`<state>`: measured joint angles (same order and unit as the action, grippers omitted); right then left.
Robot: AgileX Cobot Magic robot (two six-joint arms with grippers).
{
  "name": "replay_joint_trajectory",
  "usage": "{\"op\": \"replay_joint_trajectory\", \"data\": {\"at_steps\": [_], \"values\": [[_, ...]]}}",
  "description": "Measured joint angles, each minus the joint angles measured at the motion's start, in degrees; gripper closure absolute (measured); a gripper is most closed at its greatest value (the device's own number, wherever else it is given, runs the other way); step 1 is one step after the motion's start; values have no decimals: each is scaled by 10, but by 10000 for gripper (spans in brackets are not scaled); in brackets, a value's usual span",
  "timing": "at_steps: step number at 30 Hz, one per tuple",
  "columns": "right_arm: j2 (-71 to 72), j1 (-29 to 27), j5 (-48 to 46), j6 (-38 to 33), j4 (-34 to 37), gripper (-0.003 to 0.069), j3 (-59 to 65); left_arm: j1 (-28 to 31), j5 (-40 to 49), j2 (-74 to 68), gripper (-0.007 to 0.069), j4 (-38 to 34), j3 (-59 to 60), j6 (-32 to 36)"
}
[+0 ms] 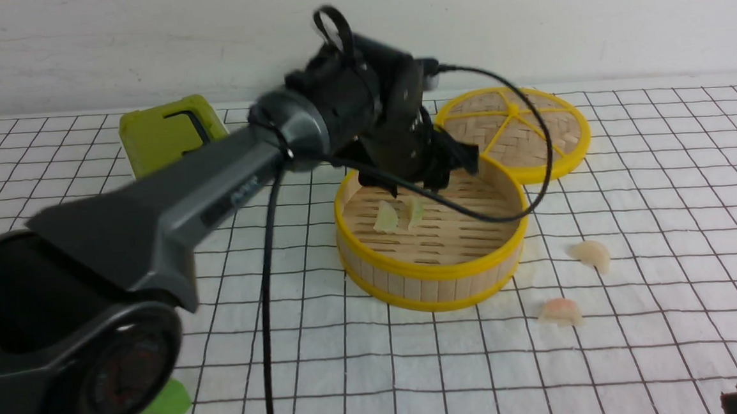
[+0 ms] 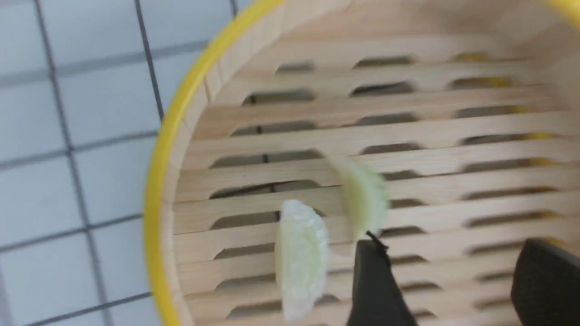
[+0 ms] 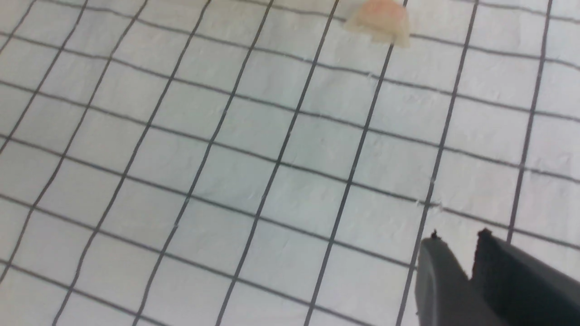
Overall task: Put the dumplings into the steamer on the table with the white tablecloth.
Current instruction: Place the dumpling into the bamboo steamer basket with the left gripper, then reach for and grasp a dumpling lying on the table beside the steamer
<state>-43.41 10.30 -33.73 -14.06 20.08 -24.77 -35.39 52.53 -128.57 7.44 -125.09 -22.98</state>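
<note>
The steamer (image 1: 433,273), a round bamboo basket with yellow rims, stands mid-table on the white tablecloth (image 1: 660,170). Two pale green dumplings (image 1: 385,219) (image 1: 415,210) are inside it. In the left wrist view one green dumpling (image 2: 301,258) rests on the slats and the other (image 2: 362,194) is blurred, just off a fingertip (image 2: 374,271). My left gripper (image 1: 415,188) (image 2: 453,251) hangs open over the steamer floor, holding nothing. Two pink dumplings (image 1: 591,254) (image 1: 560,312) lie on the cloth right of the steamer. My right gripper (image 3: 458,236) hovers low over bare cloth, jaws a narrow gap apart and empty, with a pink dumpling (image 3: 378,20) ahead.
The flat woven lid (image 1: 514,131) with yellow spokes lies behind the steamer to the right. A lime-green box (image 1: 165,133) stands at the back left. A small green block (image 1: 166,405) sits near the front left. A black cable (image 1: 266,315) hangs from the left arm.
</note>
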Motion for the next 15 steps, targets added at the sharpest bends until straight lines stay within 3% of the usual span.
{"op": "replay_joint_trajectory", "data": {"at_steps": [3,7,10,15], "values": [[-28,0,-48,-10,6,526,-41,-6,28,97,302,0,0,64],[-80,0,-81,-25,7,501,-97,-6,65,200,398,-1,-1,94],[-178,0,-98,-65,8,437,-161,-6,150,299,517,0,-1,110],[-324,0,-99,-136,8,341,-239,-6,185,408,603,1,61,129]]}}
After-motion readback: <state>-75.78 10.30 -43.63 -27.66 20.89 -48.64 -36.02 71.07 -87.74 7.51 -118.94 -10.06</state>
